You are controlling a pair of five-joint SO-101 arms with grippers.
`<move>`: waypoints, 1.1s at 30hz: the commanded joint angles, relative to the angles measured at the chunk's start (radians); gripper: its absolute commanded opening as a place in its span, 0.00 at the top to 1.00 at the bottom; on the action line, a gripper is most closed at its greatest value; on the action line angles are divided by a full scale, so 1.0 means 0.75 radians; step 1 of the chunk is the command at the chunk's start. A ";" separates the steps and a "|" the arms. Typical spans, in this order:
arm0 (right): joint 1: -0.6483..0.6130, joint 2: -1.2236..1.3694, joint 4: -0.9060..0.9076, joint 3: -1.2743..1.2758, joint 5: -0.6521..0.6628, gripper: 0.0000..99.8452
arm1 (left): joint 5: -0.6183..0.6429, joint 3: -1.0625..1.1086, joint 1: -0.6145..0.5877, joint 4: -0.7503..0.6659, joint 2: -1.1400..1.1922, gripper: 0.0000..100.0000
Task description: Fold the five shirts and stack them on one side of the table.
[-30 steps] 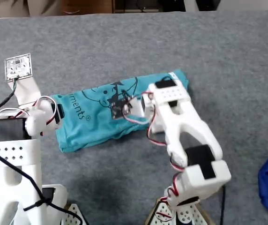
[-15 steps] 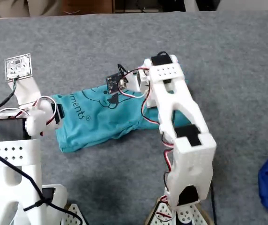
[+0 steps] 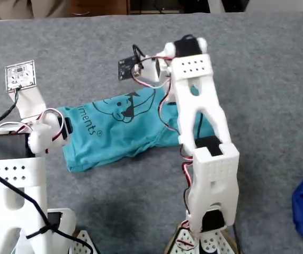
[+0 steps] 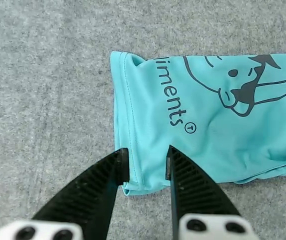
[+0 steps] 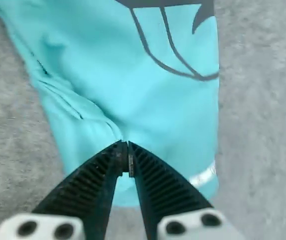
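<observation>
Your left gripper [image 4: 145, 162] is hovering open astride the shirt [image 4: 208, 125]'s hem, likely to pin it. Your right gripper [image 5: 123, 155] is clenching shut over the other end (pinching cloth? unclear), the shirt lying across the table [image 3: 268, 63].

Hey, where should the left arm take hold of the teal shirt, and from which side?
Grip the teal shirt at the stitched hem of its short end, near the corner nearest the arms. Come down from above: it lies flat as a long strip, and the left gripper hangs with open jaws right over that corner.
</observation>
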 commanded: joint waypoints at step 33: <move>-0.073 -0.218 -0.679 1.091 -0.018 0.99 | -0.008 -0.012 -0.010 0.000 -0.028 0.86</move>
